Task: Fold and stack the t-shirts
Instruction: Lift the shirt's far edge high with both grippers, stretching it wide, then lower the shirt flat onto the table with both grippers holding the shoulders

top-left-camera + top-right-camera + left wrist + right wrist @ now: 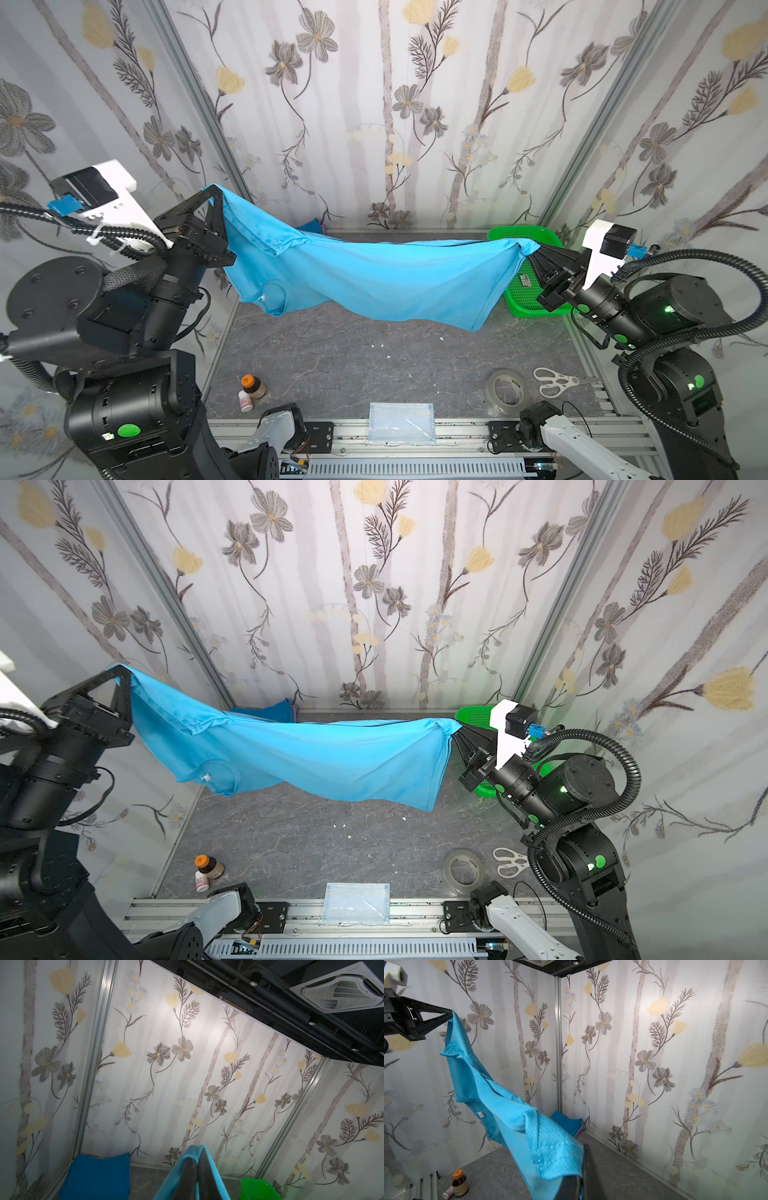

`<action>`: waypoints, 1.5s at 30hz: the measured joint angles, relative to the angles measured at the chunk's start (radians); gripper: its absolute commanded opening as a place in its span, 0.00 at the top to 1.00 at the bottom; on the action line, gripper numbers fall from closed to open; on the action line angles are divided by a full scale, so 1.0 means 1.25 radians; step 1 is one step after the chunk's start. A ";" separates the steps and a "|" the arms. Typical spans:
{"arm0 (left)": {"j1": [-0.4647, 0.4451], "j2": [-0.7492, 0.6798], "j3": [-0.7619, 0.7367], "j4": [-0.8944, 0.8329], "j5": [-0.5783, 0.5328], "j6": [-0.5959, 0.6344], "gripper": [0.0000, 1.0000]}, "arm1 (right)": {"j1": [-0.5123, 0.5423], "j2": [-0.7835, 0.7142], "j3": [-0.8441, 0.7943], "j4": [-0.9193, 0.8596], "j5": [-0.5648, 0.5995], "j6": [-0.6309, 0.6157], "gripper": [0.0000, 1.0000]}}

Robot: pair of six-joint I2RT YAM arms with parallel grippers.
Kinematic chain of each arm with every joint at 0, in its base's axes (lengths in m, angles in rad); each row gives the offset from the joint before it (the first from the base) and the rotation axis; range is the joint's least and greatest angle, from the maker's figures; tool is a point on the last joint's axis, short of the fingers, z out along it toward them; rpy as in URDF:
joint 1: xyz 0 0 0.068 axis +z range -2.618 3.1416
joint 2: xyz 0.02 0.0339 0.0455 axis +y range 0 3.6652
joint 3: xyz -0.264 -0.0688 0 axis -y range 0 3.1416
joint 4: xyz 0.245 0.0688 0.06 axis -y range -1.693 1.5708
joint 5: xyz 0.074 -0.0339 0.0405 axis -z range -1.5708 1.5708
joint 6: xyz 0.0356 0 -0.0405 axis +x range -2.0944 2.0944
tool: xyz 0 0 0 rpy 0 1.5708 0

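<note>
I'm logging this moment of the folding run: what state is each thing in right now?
light blue t-shirt: unfolded, held in the air, stretched between both grippers
left gripper: shut on the light blue t-shirt
right gripper: shut on the light blue t-shirt
royal blue t-shirt: folded, lying flat
brown bottle: upright, capped
scissors: closed, lying flat

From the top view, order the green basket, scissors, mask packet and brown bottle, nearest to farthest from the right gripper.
1. Green basket, beside the right gripper.
2. Scissors, front right.
3. Mask packet, front middle.
4. Brown bottle, front left.
</note>
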 measured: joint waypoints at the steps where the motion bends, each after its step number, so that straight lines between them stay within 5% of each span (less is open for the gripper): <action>1: 0.000 0.008 0.014 -0.002 0.000 0.000 1.00 | 0.000 -0.002 0.002 -0.002 -0.011 0.005 1.00; 6: 0.000 0.032 0.010 0.005 0.013 -0.005 1.00 | -0.009 0.011 0.028 -0.004 -0.010 0.032 1.00; 9: 0.000 0.044 -0.095 0.069 0.052 -0.032 1.00 | -0.041 0.074 0.043 0.003 0.002 0.058 1.00; 15: -0.037 0.145 -0.470 0.246 0.094 -0.107 1.00 | -0.178 0.309 -0.056 0.021 -0.005 0.140 1.00; 21: -0.158 0.407 -0.612 0.386 0.106 -0.118 1.00 | -0.225 0.624 -0.097 0.038 -0.029 0.183 1.00; 27: -0.226 0.634 -0.611 0.455 0.111 -0.139 1.00 | -0.225 0.887 -0.022 0.037 -0.024 0.207 1.00; 34: -0.233 0.783 -0.498 0.486 0.115 -0.137 1.00 | -0.221 0.986 0.089 0.043 0.018 0.211 1.00; 39: -0.226 0.801 -0.480 0.493 0.114 -0.128 1.00 | -0.229 1.024 0.151 0.043 0.043 0.208 1.00; 45: -0.198 0.697 -0.599 0.513 0.104 -0.129 1.00 | -0.249 1.001 0.096 0.039 0.062 0.174 1.00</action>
